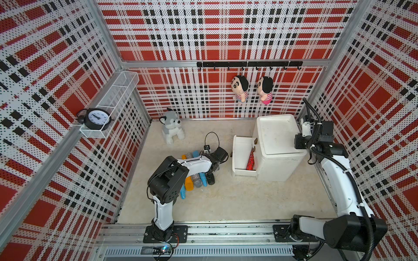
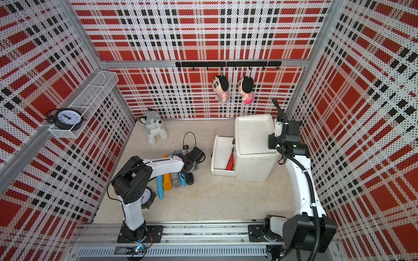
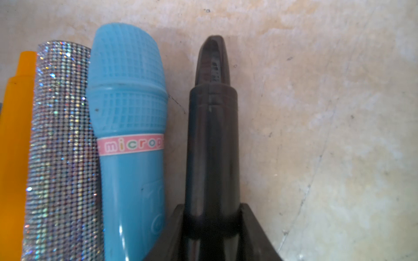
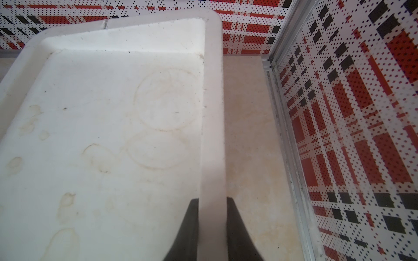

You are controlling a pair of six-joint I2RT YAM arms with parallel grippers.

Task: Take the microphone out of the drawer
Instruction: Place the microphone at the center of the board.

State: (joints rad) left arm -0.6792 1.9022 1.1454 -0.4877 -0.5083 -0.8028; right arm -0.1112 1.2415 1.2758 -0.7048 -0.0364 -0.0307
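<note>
Top views show beige floor (image 1: pixel 226 198), plaid walls (image 1: pixel 214 34).

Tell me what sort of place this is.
Likely a robot training cell: red plaid perforated walls, two white-and-black robot arms bolted to an aluminium rail, a grey plush husky among staged toys.

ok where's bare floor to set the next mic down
Wide bare floor lies between the microphone row, the cabinet and the front rail. A smaller patch sits between the husky plush and the open drawer. It is crowded around the left gripper, shut on the black microphone beside the row.
</note>
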